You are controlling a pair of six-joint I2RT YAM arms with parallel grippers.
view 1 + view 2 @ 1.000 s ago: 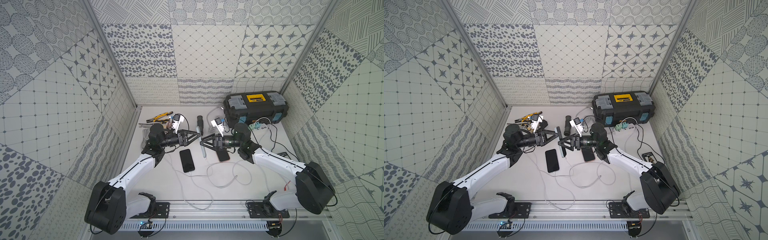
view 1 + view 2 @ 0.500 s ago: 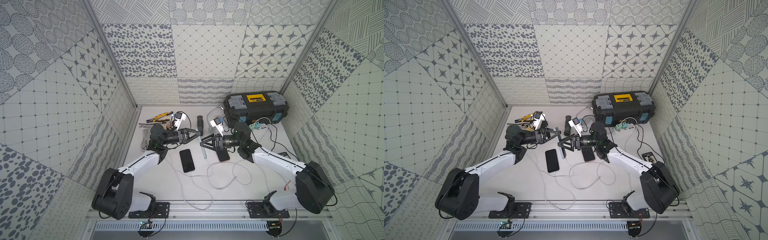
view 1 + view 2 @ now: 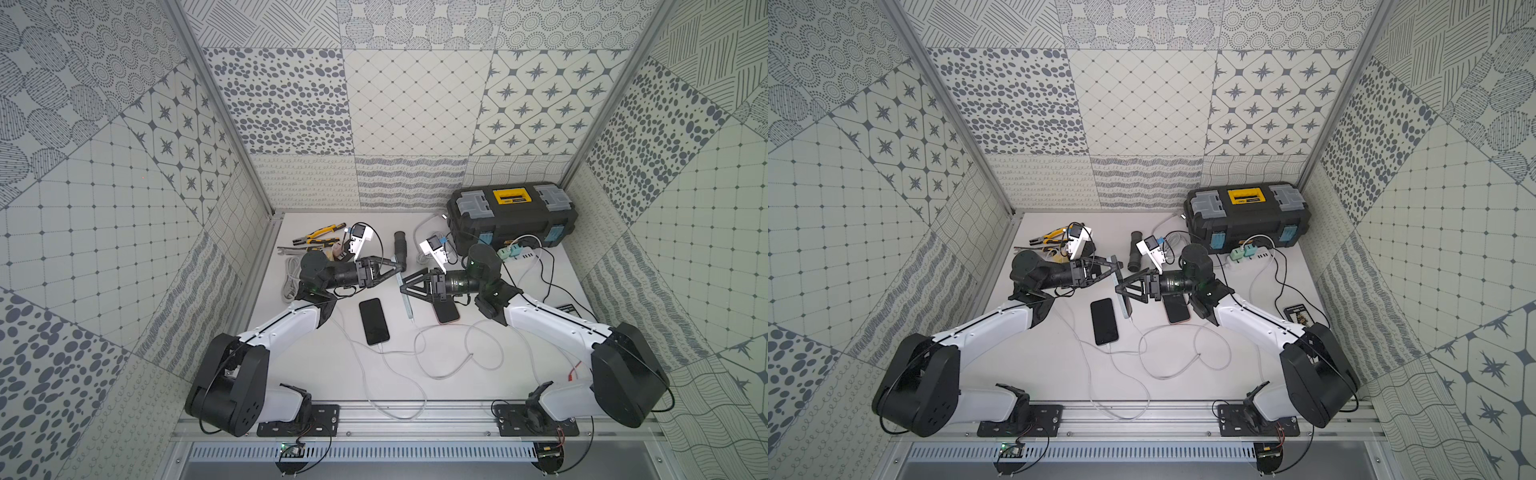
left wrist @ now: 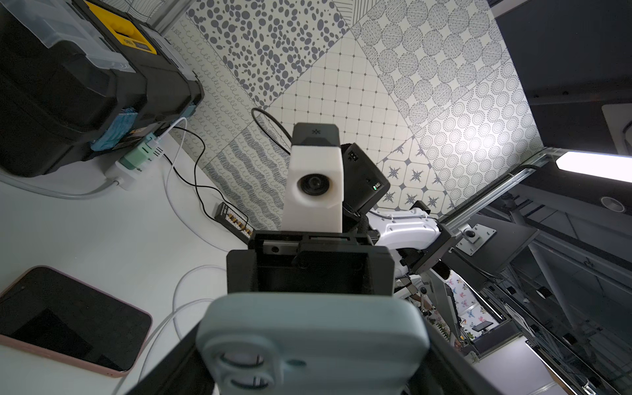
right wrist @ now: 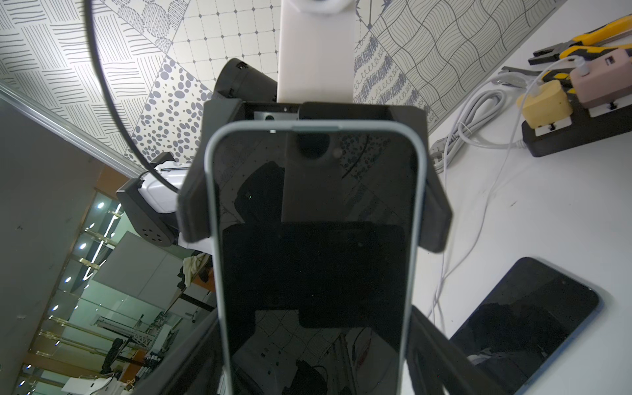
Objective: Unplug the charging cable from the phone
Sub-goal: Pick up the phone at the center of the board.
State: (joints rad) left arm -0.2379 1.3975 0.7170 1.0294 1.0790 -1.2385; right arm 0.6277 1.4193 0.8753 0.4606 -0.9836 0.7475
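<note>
Left claw (image 3: 400, 268) and right claw (image 3: 405, 291) each clamp the one light-blue-cased phone (image 3: 409, 309), held on edge above the white worktop (image 3: 316, 374), with a white charging cable (image 3: 414, 328) at its lower end; two other phones lie flat: black phone (image 3: 374, 321), pink-cased phone (image 3: 446, 312)

Pale-blue phone (image 3: 407, 298), raised on edge, white cable (image 3: 437, 377) plugged in

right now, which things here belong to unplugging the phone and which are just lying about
Job: light-blue phone, its white cable, left pincer, right pincer, both gripping it.
Lying about: black phone, pink phone, toolbox, pliers.
</note>
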